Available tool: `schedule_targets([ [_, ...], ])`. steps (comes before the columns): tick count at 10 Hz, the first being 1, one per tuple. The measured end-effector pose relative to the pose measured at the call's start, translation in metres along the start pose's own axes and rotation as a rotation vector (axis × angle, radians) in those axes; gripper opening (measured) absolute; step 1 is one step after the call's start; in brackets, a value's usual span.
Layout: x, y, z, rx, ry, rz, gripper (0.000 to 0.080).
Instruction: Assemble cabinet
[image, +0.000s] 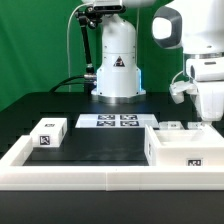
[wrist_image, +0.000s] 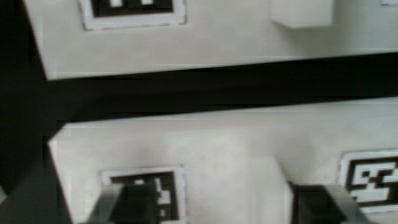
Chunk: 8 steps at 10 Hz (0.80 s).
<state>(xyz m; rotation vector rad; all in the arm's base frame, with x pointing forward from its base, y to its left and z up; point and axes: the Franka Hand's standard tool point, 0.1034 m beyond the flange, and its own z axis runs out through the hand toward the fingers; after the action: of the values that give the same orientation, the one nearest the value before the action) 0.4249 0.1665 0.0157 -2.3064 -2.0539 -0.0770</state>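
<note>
Drawer block (image: 48, 133) sits by the bench's (image: 110, 146) edge at the exterior view's left; cabinet shell (image: 186, 150) fills the front corner at that view's right. Likely light, rigid, slick: pinch a wall across its thickness. Your gripper (wrist_image: 224, 204) hangs over it, half-narrowed; hold unconfirmed.

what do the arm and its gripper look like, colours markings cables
The arm is glossy white with rounded links and a black triangle sticker on its base. A black cable runs beside it. The gripper body is white and boxy; its jaws are dark.
</note>
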Motion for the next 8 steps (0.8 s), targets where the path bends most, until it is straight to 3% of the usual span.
schedule_targets([
  [1,-0.0001,-0.0004,0.0005,0.001,0.0,0.0,0.0207],
  [2,-0.0007,-0.0006,0.0011,0.002,-0.001,0.001,0.0207],
  [3,-0.0015,-0.0002,0.001,0.002,0.0,0.002,0.0067],
  [8,-0.002,0.0001,0.001,0.001,0.0,0.003,0.0067],
])
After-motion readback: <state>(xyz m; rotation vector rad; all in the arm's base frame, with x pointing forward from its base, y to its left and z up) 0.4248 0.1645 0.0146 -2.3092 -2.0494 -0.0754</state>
